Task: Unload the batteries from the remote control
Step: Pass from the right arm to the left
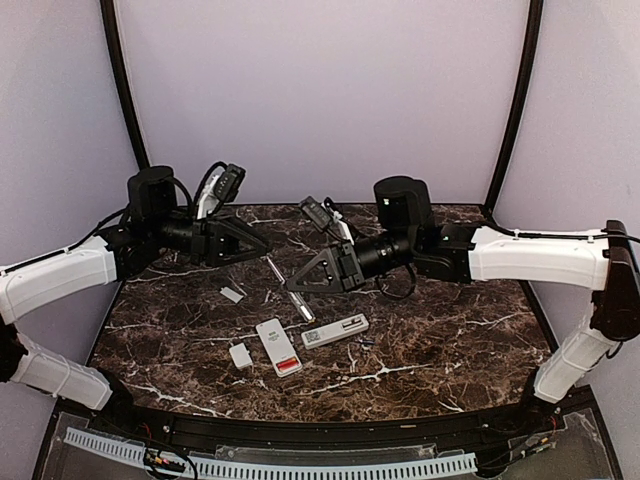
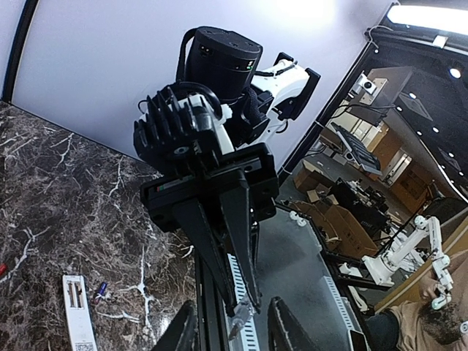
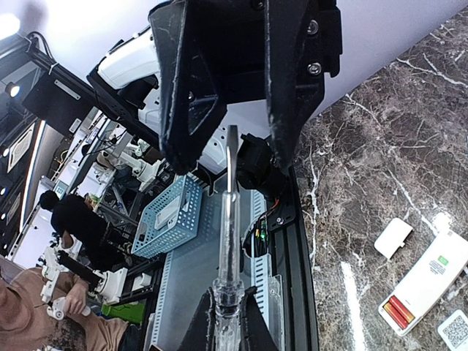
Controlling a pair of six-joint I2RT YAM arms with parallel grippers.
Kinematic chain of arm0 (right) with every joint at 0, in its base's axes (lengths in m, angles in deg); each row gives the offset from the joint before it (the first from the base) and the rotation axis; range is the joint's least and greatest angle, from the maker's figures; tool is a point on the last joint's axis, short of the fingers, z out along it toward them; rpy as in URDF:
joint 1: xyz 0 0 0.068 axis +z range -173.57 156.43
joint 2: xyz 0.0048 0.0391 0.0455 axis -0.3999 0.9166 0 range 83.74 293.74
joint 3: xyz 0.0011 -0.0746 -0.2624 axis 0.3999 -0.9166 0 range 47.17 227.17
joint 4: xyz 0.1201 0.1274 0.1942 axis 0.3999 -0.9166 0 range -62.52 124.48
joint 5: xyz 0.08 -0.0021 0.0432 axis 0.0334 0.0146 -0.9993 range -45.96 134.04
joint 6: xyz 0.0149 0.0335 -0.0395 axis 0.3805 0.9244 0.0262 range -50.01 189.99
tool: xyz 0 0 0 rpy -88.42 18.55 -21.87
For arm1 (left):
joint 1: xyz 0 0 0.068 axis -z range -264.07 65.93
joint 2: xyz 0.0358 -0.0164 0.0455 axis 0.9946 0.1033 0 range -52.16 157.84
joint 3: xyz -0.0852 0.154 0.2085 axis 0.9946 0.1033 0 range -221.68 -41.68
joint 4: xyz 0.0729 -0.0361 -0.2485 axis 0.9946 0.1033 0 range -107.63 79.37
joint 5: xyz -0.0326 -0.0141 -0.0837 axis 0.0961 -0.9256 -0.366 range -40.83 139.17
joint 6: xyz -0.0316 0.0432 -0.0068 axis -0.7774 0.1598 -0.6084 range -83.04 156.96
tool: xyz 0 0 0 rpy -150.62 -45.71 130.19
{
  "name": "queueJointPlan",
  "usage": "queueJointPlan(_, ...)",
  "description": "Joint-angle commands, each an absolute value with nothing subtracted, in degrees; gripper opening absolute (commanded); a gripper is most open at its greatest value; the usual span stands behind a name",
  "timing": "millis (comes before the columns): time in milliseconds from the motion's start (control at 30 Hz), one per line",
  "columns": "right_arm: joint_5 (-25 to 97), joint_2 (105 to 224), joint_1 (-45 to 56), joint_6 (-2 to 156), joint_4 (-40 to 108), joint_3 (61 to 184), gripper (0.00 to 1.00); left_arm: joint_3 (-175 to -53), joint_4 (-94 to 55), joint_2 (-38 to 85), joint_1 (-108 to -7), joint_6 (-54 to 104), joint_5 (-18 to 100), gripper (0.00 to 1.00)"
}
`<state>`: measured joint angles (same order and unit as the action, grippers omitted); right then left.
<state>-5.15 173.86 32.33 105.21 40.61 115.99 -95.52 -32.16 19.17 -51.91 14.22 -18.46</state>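
A white remote lies face down with two red batteries in its open bay; it also shows in the right wrist view with the batteries. A second white remote lies beside it with its bay open. My right gripper is shut on the clear handle of a screwdriver, held above the table. The metal shaft points between the spread fingers of my left gripper, which is open and empty. A small dark battery lies by the second remote.
Two small flat white covers lie on the marble table, one far left and one next to the first remote. Small dark bits lie right of the second remote. A black rail runs along the near edge.
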Motion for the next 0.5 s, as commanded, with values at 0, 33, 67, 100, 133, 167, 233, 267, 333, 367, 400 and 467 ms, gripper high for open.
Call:
queueJointPlan(0, -6.2, 174.4, 32.7, 106.5, 44.8, 116.1, 0.00, -94.9, -34.4, 17.6, -51.5, 13.3, -20.7, 0.28)
queueJointPlan(33, -6.3, 174.4, 32.7, 106.7, 45.2, 115.9, 0.00, -94.9, -34.5, 17.5, -51.6, 13.2, -20.7, 0.27)
queueJointPlan(67, -6.3, 174.4, 32.7, 106.9, 45.6, 115.8, 0.00, -94.9, -34.5, 17.5, -51.6, 13.0, -20.8, 0.26)
queueJointPlan(100, -6.2, 174.4, 32.7, 107.0, 45.8, 115.7, 0.00, -94.9, -34.7, 17.5, -51.6, 12.9, -20.8, 0.23)
queueJointPlan(133, -6.2, 174.4, 32.7, 107.1, 45.9, 115.4, 0.00, -94.9, -34.8, 17.5, -51.6, 12.6, -20.9, 0.22)
queueJointPlan(167, -6.1, 174.4, 32.6, 107.1, 46.1, 115.3, 0.00, -94.9, -34.9, 17.5, -51.5, 12.5, -20.9, 0.21)
queueJointPlan(233, -6.1, 174.3, 32.6, 107.4, 46.5, 115.0, 0.00, -95.0, -35.1, 17.5, -51.5, 12.1, -20.9, 0.17)
queueJointPlan(267, -6.1, 174.3, 32.6, 107.6, 46.7, 114.9, 0.00, -95.0, -35.2, 17.5, -51.5, 12.0, -21.1, 0.17)
queueJointPlan(333, -6.1, 174.3, 32.6, 107.8, 47.1, 114.6, 0.00, -94.9, -35.5, 17.5, -51.5, 11.6, -21.2, 0.14)
queueJointPlan(367, -6.0, 174.3, 32.7, 107.9, 47.2, 114.4, 0.00, -94.9, -35.7, 17.5, -51.5, 11.4, -21.2, 0.11)
queueJointPlan(400, -6.0, 174.3, 32.6, 108.0, 47.2, 114.4, 0.00, -94.9, -35.8, 17.5, -51.5, 11.3, -21.2, 0.10)
queueJointPlan(467, -5.8, 174.3, 32.7, 108.2, 47.5, 114.1, 0.00, -94.9, -35.9, 17.5, -51.5, 11.1, -21.2, 0.06)
